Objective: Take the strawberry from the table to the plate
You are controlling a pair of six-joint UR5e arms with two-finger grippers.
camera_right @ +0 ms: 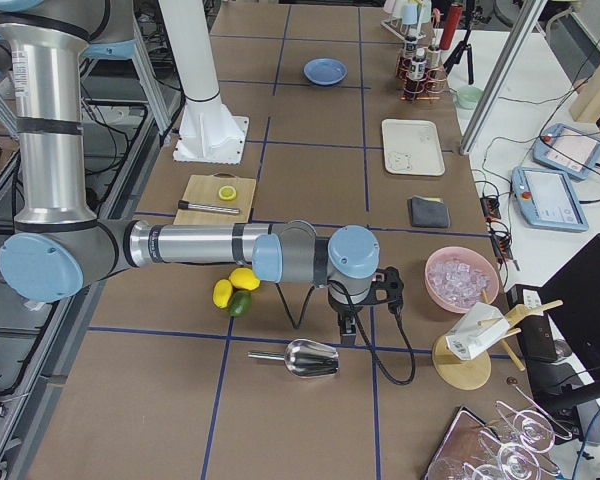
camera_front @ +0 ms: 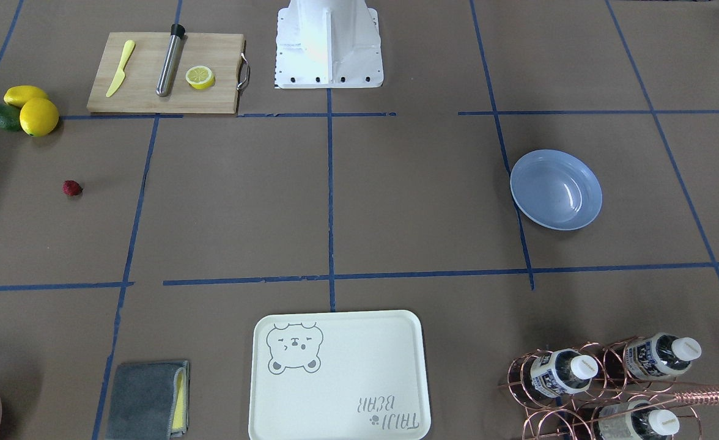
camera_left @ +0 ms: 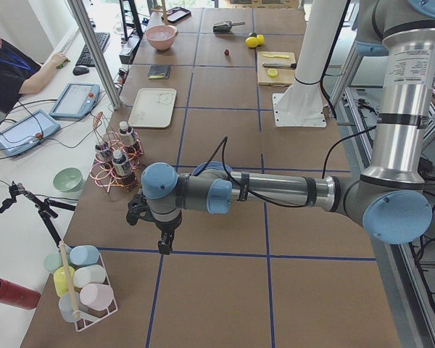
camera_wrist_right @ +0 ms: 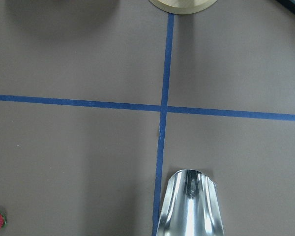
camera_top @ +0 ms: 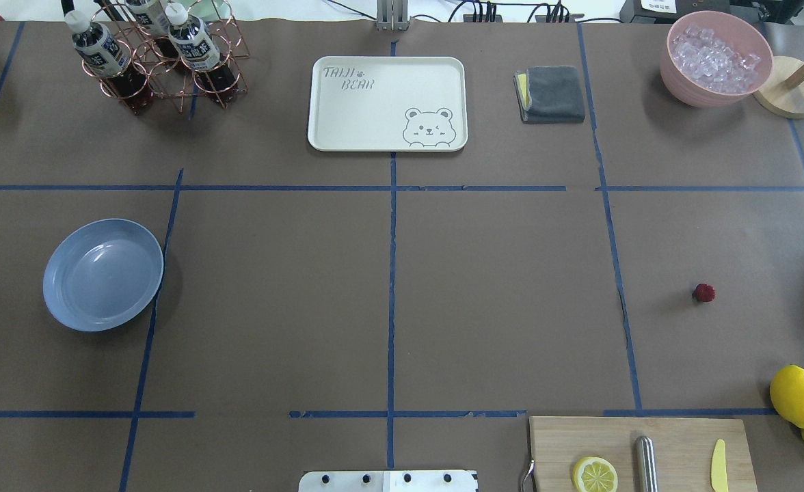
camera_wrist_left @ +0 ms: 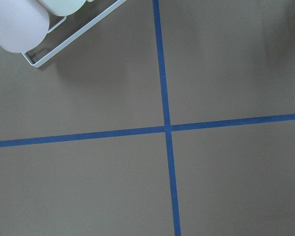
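1. Closest to the robot's base, a wooden cutting board [camera_top: 675,437] lies on the table [camera_top: 498,307]. It carries a lemon half [camera_top: 595,475], a metal rod [camera_top: 645,465] and a yellow knife [camera_top: 718,466]. Whole lemons [camera_top: 796,395] lie just off its right end.
2. Farther out, the strawberry [camera_top: 703,293] lies by itself on the bare table on the robot's right side, apart from the lemons.
3. At about the same depth, the light-blue plate [camera_top: 103,275] sits on the robot's left side, well apart from the strawberry.
4. The left end effector [camera_left: 164,246] hangs pointing down over the table near a wire rack of pastel cups [camera_left: 83,279]. Only a side view shows it, so I cannot tell whether it is released or clenched.
5. The right end effector [camera_right: 347,330] hangs pointing down near a metal scoop [camera_right: 310,357]. Here too I cannot tell its state.
6. Farthest away are a bear-print tray [camera_top: 374,102], a folded grey cloth [camera_top: 552,94], a copper rack of bottles [camera_top: 94,48] and a pink bowl of ice [camera_top: 696,92].
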